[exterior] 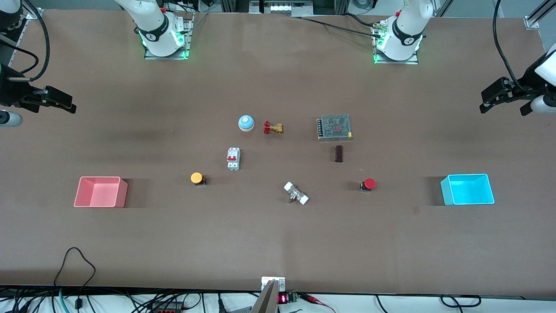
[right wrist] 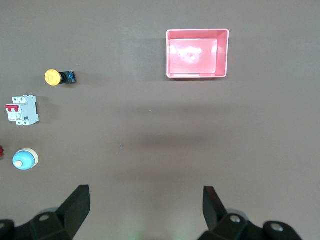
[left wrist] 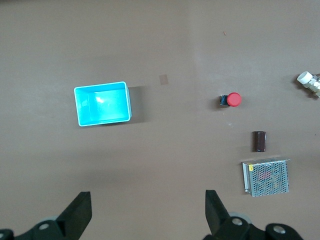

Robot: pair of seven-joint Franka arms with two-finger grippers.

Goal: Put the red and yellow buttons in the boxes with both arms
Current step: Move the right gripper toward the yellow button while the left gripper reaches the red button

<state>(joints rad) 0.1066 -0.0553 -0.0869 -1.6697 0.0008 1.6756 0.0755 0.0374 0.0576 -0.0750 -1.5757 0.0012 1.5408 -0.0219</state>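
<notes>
We saw both end effectors, left [left wrist: 147,215] and right [right wrist: 145,212], open (holding nothing). Both buttons, red [exterior: 369,184] and yellow [exterior: 197,178], sat on the worktop [exterior: 278,243]. Each arm probably needed to reach its button next.

Both arms are glossy white with dark grey joint bands; the right arm [exterior: 158,26] and left arm [exterior: 406,28] sit on green-lit metal base plates. Black cables trail. Black left gripper [exterior: 499,96] and right gripper [exterior: 54,101].

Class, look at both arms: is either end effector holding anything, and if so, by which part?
Nothing is held. The left end effector and the right end effector are both open above bare table, while the red button and the yellow button lie untouched.
</notes>
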